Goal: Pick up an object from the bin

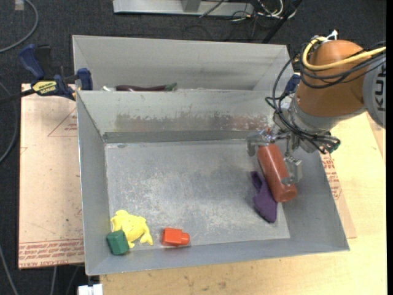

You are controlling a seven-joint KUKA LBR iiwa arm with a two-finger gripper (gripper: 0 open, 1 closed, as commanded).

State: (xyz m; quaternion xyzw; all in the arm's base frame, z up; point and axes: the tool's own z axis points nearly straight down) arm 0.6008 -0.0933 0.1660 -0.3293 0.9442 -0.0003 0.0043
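Note:
My gripper point(274, 157) hangs at the bin's right side, under the orange wrist cover. Its two metal fingers stand on either side of a red-brown cylinder point(281, 182), which slants down toward the bin's near right and sits clamped between them. Just below and left of the cylinder's lower end, a floppy purple piece point(265, 204) lies on the bin floor against the right slope. The cylinder partly hides its upper edge.
In the near left corner lie a yellow figure point(132, 225), a green block point(117, 242) touching it, and an orange-red block point(175, 237) a little to the right. Bare metal floor spans the middle. Sloping walls close in on all sides.

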